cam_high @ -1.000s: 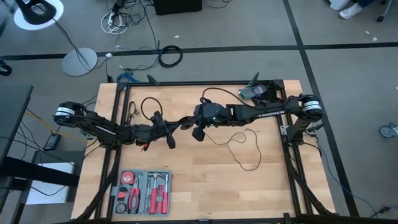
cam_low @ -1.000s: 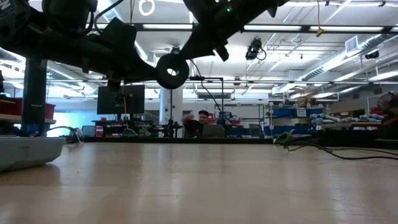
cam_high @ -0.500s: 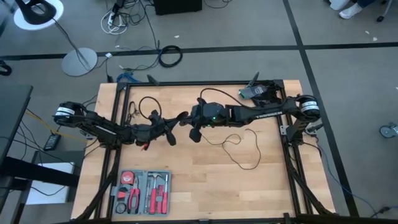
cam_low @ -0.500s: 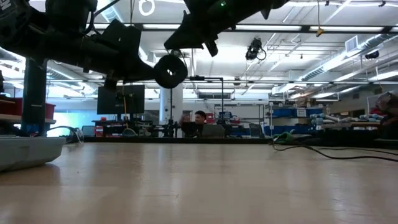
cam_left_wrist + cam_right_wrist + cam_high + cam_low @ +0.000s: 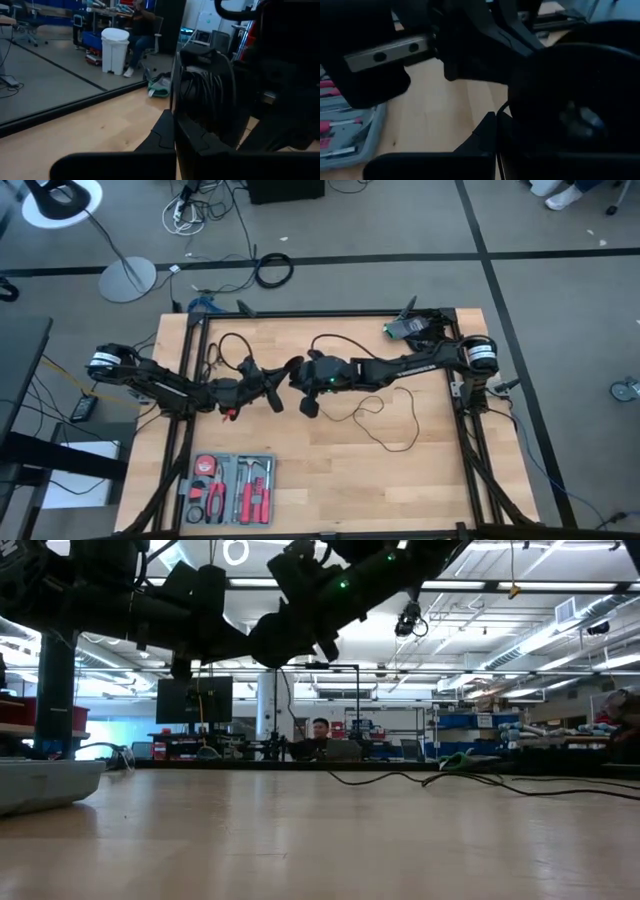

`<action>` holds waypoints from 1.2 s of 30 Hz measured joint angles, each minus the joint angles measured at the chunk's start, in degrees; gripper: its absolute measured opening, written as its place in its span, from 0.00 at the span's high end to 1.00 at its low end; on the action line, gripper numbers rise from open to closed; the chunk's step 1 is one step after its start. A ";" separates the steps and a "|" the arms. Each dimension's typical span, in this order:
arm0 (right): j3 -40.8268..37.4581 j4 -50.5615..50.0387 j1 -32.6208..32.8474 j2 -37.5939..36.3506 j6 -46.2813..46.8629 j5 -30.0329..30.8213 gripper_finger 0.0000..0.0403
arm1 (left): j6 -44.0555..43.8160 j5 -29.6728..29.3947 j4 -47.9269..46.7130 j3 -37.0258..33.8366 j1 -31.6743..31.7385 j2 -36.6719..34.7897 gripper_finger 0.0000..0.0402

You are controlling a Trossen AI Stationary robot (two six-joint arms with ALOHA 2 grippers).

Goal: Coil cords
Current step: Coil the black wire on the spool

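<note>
Where the two grippers meet near the table's centre, the arms only partly hide the cord [image 5: 395, 420] and its puck. The right wrist view is dark and blurred. The tool tray [image 5: 45, 782], at nine o'clock in the low view, is cut off.

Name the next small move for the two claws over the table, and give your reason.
Probably draw the right claw back toward its own side, pulling in slack. It has met the left claw in mid-air above the wooden table, where the left claw holds coiled turns of the black cord, while a long loose loop lies uncoiled on the boards.
</note>
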 joint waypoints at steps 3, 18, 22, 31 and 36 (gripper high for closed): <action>0.03 -4.05 0.00 -0.73 0.04 1.73 0.97 | 0.01 0.12 0.31 -0.05 0.00 0.03 1.00; -9.99 3.73 0.39 -1.00 3.15 0.76 0.96 | 0.24 0.20 4.69 -1.09 -0.79 -0.08 1.00; -16.35 16.93 1.08 -0.97 5.04 0.77 0.95 | -0.13 0.01 5.64 -2.21 -0.76 -0.09 1.00; -25.49 29.91 1.11 -0.97 9.18 0.93 0.95 | -0.39 0.23 7.52 -2.93 -0.76 -0.07 1.00; -25.54 29.70 1.11 -0.97 9.16 1.73 0.99 | -0.20 0.38 8.05 -2.93 -0.76 -0.07 1.00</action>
